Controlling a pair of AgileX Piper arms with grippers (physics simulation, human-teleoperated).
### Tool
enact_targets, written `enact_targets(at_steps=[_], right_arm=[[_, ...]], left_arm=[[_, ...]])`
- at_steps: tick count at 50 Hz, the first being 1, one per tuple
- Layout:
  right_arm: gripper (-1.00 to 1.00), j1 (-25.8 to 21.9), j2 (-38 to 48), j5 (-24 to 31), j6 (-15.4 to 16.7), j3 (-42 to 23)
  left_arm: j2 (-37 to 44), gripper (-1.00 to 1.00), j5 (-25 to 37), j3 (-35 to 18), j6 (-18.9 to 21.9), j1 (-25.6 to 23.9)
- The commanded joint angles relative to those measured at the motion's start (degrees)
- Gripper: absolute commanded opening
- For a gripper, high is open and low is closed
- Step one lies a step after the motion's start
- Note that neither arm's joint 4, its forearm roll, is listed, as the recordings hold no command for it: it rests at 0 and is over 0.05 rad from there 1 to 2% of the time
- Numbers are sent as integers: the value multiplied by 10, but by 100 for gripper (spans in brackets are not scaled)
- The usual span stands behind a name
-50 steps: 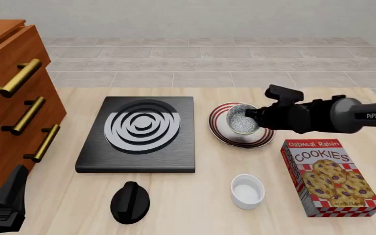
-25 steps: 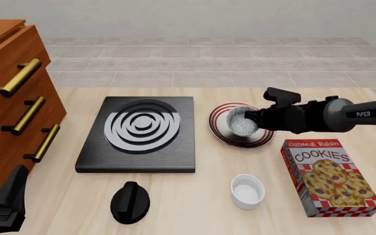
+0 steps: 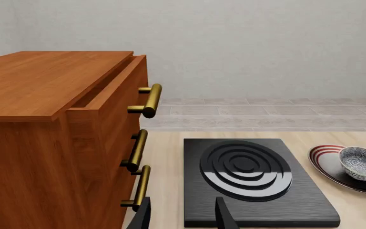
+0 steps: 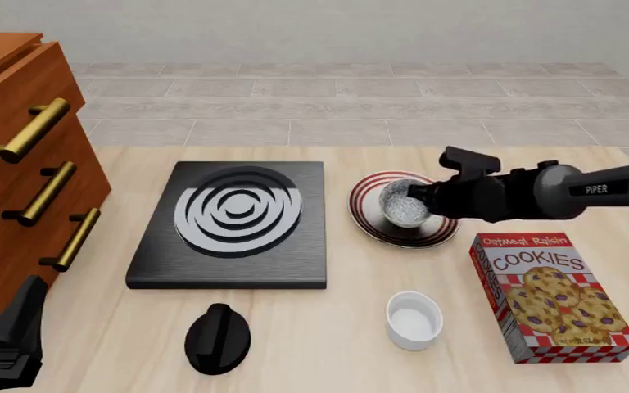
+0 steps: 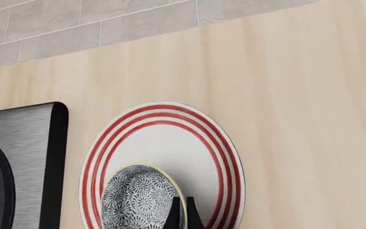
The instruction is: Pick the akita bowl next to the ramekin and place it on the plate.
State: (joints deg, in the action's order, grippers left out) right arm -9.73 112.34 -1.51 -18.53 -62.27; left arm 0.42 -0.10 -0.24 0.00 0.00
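Note:
The akita bowl (image 4: 403,204), dark outside and speckled inside, is tilted low over the red-ringed plate (image 4: 375,227); I cannot tell whether it touches it. My right gripper (image 4: 426,197) is shut on the bowl's right rim. In the right wrist view its fingers (image 5: 181,215) pinch the rim of the bowl (image 5: 136,200) over the plate (image 5: 170,129). The white ramekin (image 4: 414,319) stands alone nearer the front edge. My left gripper (image 4: 14,344) rests at the front left, open and empty. The left wrist view shows its fingers (image 3: 224,215), the bowl (image 3: 360,162) and the plate (image 3: 326,160).
A black square stove plate (image 4: 233,221) with white rings lies left of the plate, with a black knob (image 4: 217,337) in front of it. A cookies box (image 4: 555,295) lies at the front right. A wooden drawer cabinet (image 4: 20,188) fills the left side.
My right gripper has sunk a little with the bowl, bringing it lower over the plate. The left arm has not moved.

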Motion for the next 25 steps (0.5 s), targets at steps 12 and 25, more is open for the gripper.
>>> enact_targets(at_steps=[12,25], right_arm=[[100,-12,6,4,-4,-9],[100,-11,0,17,-5,-21]], left_arm=[[0,100,0,0,0,0],[0,100,0,0,0,0]])
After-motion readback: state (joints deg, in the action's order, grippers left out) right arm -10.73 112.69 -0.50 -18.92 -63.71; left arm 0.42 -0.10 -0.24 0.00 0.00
